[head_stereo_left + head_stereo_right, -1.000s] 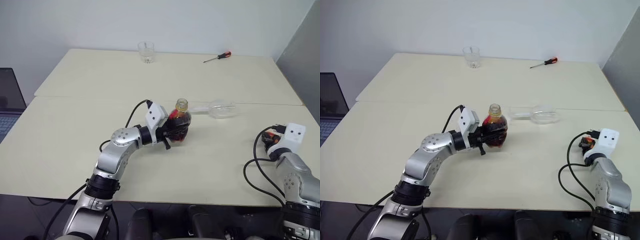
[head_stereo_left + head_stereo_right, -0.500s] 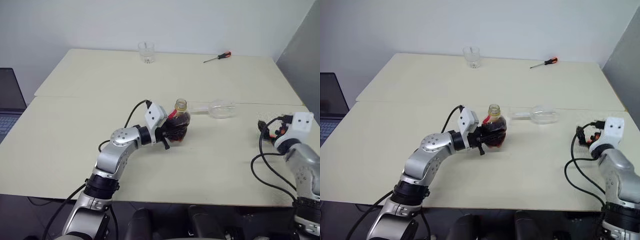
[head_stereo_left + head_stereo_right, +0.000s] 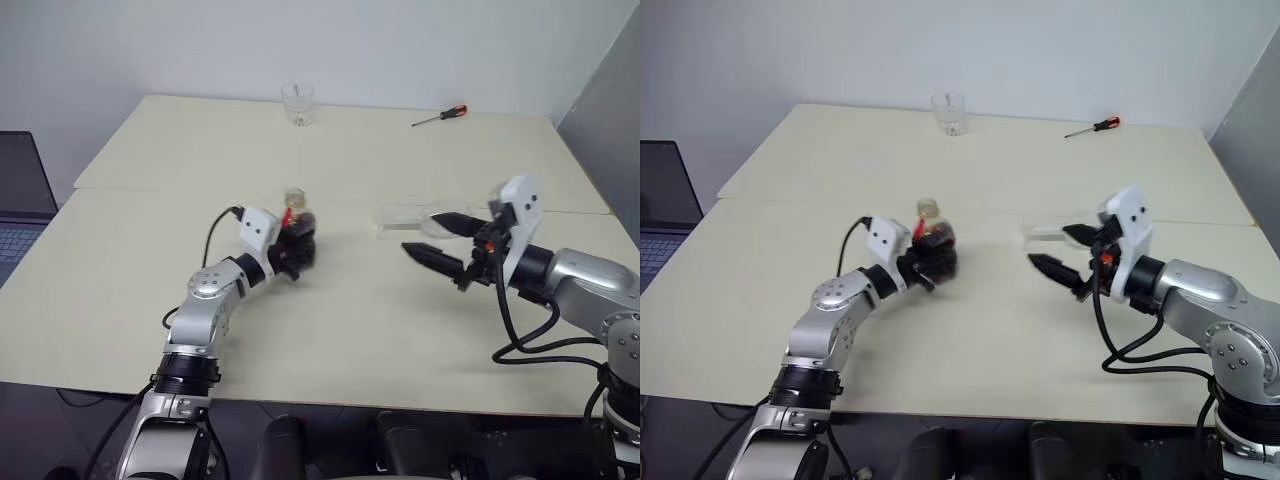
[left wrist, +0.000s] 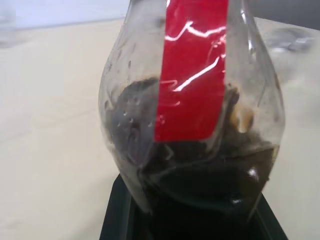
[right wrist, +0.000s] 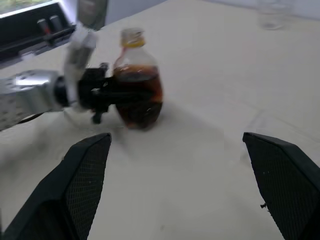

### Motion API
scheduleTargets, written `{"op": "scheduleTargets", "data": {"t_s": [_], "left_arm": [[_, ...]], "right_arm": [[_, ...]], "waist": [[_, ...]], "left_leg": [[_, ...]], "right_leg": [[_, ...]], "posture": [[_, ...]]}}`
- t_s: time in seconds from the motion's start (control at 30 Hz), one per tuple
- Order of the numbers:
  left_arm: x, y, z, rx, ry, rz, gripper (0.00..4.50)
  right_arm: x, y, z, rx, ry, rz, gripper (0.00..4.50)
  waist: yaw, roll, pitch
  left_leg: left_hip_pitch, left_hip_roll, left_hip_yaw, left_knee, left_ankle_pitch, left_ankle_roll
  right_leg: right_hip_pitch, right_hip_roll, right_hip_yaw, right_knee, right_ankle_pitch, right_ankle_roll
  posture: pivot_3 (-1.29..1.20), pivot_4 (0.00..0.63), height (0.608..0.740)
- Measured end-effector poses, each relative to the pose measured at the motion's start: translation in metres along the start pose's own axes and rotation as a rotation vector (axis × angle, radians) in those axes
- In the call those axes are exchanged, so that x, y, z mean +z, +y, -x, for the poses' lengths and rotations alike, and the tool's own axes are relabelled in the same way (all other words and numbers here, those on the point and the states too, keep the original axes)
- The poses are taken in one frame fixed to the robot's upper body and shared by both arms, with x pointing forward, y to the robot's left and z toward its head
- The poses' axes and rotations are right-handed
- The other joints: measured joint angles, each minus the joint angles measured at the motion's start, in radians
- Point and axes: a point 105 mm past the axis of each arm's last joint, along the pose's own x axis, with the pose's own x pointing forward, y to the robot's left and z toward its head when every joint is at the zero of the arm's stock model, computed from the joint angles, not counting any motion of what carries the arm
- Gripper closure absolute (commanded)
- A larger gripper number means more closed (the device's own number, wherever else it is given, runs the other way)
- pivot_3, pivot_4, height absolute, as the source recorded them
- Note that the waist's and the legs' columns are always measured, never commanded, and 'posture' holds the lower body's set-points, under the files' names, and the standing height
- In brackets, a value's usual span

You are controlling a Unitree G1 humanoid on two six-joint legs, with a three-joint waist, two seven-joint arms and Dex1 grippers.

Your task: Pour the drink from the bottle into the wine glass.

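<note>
Beige table (image 3: 330,330), head views — bottle (image 3: 297,240) upright, clamped in left gripper (image 3: 290,253); wine glass (image 3: 425,218) on its side behind right gripper (image 3: 440,243), fingers wide apart. Left wrist: drink (image 4: 200,180) low. Right wrist: bottle beyond spread fingers (image 5: 82,180).

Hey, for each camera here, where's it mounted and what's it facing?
Left and right eye: on the head, looking down over the table and both arms.
Left wrist: close against the bottle, end effector beneath it.
Right wrist: between its open fingers, facing the bottle and left end effector.
All share the bottle.
</note>
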Motion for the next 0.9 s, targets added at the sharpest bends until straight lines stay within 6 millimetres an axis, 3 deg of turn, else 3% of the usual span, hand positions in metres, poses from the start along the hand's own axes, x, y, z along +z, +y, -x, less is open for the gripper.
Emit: {"op": "scheduleTargets", "data": {"t_s": [0.13, 0.33, 0.6, 0.63, 0.9], "left_arm": [[0.000, 0.039, 0.005, 0.200, -0.039, -0.014, 3.78], [-0.012, 0.081, 0.025, 0.398, -0.042, -0.069, 3.78], [-0.017, 0.099, 0.038, 0.521, -0.079, -0.039, 3.78], [-0.017, 0.099, 0.039, 0.527, -0.084, -0.031, 3.04], [-0.027, 0.100, 0.051, 0.566, -0.075, 0.016, 0.35]], "right_arm": [[-0.002, 0.012, -0.011, 0.064, 0.015, 0.005, 0.00], [-0.002, 0.023, -0.021, 0.123, 0.039, 0.028, 0.00], [-0.004, 0.024, -0.025, 0.150, 0.053, 0.022, 0.00], [-0.003, 0.024, -0.026, 0.152, 0.053, 0.025, 0.00], [-0.005, 0.023, -0.029, 0.161, 0.069, 0.023, 0.00]], "waist": [[0.000, 0.000, 0.000], [-0.002, 0.000, 0.000], [-0.002, -0.001, -0.001], [-0.003, -0.001, -0.001], [-0.002, -0.001, -0.001]], "left_leg": [[0.000, 0.000, 0.000, 0.000, 0.000, 0.000], [0.000, 0.001, 0.000, -0.001, 0.000, 0.000], [0.000, 0.001, 0.001, -0.001, 0.000, 0.000], [0.000, 0.001, 0.001, -0.001, 0.000, 0.000], [0.000, 0.001, 0.001, -0.001, 0.000, 0.000]], "right_leg": [[0.000, 0.000, 0.000, 0.000, 0.000, 0.000], [-0.001, 0.000, -0.001, 0.000, 0.002, -0.003], [0.000, 0.000, -0.001, 0.001, 0.002, -0.003], [0.000, 0.000, -0.001, 0.001, 0.002, -0.003], [0.000, 0.000, -0.001, 0.001, 0.002, -0.004]], "posture": [[0.00, 0.150, 0.740], [0.00, 0.150, 0.740], [0.00, 0.150, 0.740], [0.00, 0.150, 0.740], [0.00, 0.150, 0.740]]}}
